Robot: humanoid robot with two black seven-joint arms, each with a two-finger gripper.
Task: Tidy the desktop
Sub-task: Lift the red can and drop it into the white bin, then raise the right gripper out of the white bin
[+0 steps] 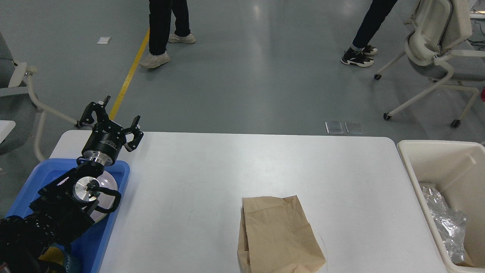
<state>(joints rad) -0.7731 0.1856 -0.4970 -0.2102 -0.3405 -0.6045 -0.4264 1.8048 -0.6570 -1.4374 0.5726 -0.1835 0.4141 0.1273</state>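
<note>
- Left hand [110, 113] hung over far-left corner of the desktop surface [227, 167], fingers spread, pinching nothing.
- Right hand out of view.
- Brown paper bag [278, 233] lay flat at near centre.
- Blue tray [100, 227] at left edge, cream bin [416, 167] at right, crumpled clear plastic [445, 223] inside.

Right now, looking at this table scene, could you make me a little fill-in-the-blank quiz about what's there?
1. The only thing lying on the desktop is a crumpled brown paper ____.
2. The left gripper hovers with its fingers ____.
3. The tray at the table's left edge is coloured ____.
4. Crumpled clear plastic lies inside the cream ____.

Missing words: bag; open; blue; bin
</note>
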